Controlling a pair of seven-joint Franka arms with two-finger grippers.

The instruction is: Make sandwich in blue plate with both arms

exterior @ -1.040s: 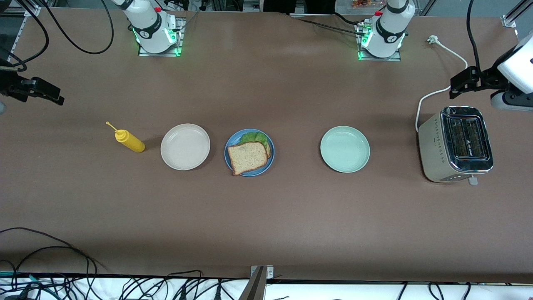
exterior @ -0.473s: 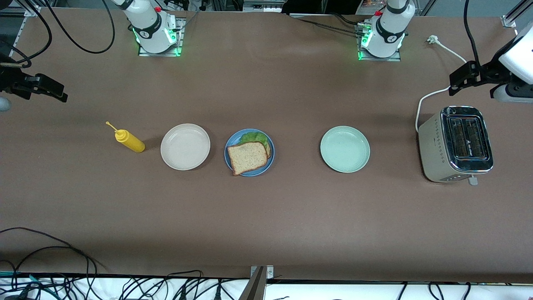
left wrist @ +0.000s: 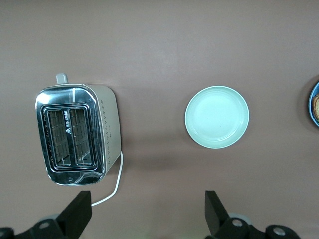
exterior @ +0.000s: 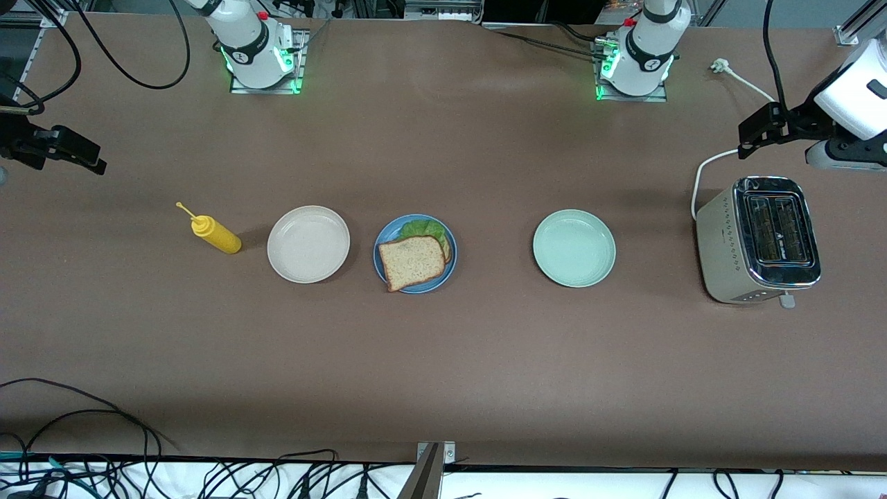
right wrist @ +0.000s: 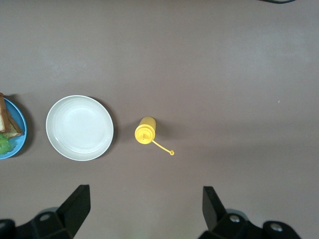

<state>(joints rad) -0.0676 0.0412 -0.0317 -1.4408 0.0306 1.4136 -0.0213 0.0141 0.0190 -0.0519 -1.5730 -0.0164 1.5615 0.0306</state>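
The sandwich lies on the blue plate mid-table: a speckled brown bread slice on top, green lettuce peeking out underneath. The right wrist view catches the blue plate and the sandwich at its edge. High over the right arm's end of the table, my right gripper stands open and empty. My left gripper hangs open and empty over the white cord beside the toaster. Both are well away from the plate.
A yellow squeeze bottle and a beige-white plate sit toward the right arm's end. A pale mint-green plate and a chrome toaster with a white cord sit toward the left arm's end.
Both grippers have shifted slightly in the air at the table's ends, still open. The sandwich and plates have not moved.
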